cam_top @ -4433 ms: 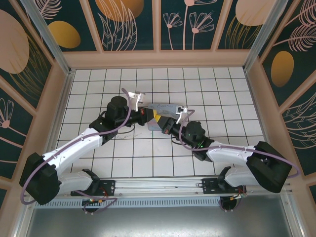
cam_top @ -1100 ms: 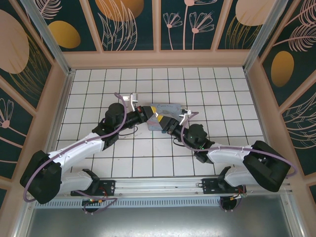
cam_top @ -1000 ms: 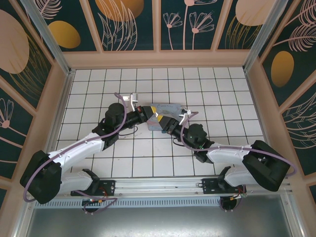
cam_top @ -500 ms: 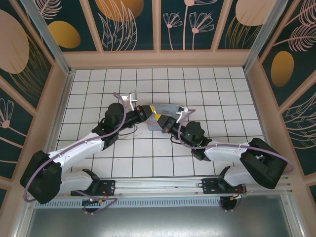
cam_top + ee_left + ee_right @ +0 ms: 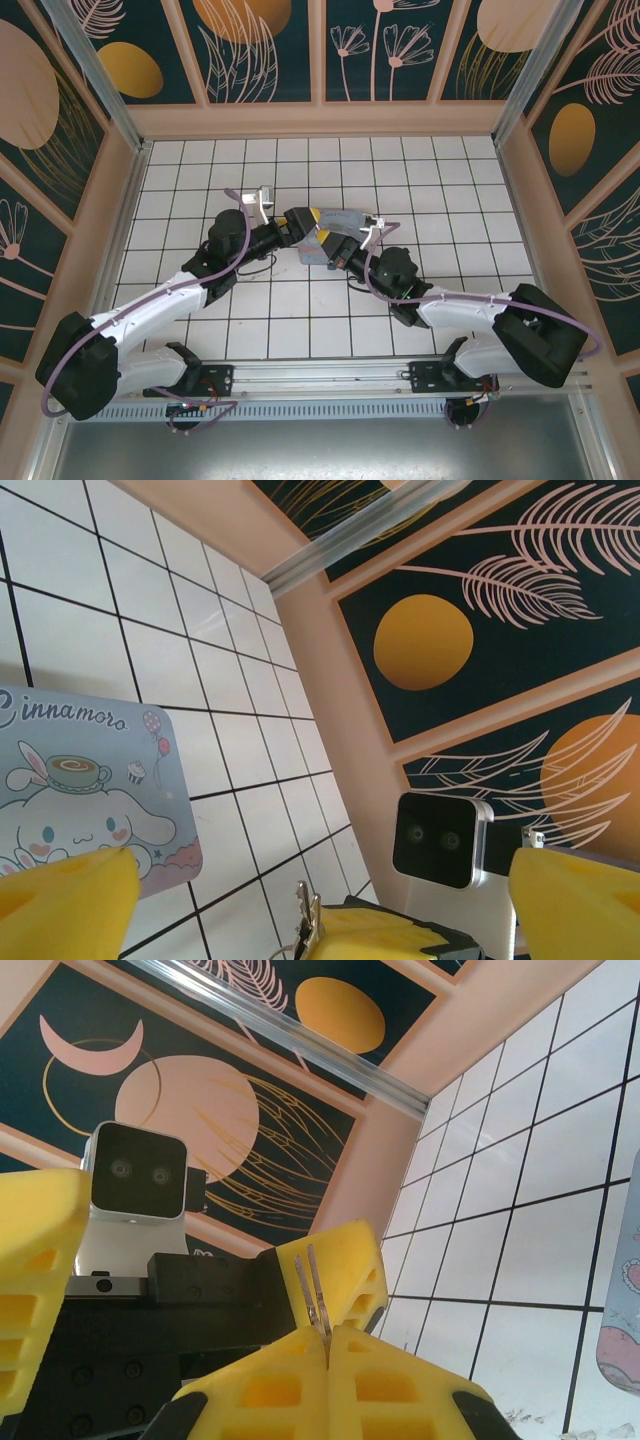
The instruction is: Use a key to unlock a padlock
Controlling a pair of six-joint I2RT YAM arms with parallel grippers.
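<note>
My right gripper (image 5: 328, 1338) is shut on the key (image 5: 316, 1288), whose two thin metal blades stick up from between its yellow pads. From the left wrist the same key (image 5: 304, 916) pokes out of the right gripper's yellow fingers (image 5: 390, 935). My left gripper (image 5: 322, 872) stands wide open around them, gripping nothing. In the top view the left gripper (image 5: 303, 220) and right gripper (image 5: 336, 257) meet tip to tip just left of the centre of the tiled floor. The padlock is out of view.
A pale blue cartoon tin (image 5: 346, 222) lies flat on the white tiles right behind both grippers, also seen as the tin (image 5: 90, 800) from the left wrist. Peach walls (image 5: 320, 118) fence the floor in on three sides.
My left gripper has gone from shut to wide open and its wrist has shifted slightly left. The right gripper stays shut beside the tin.
</note>
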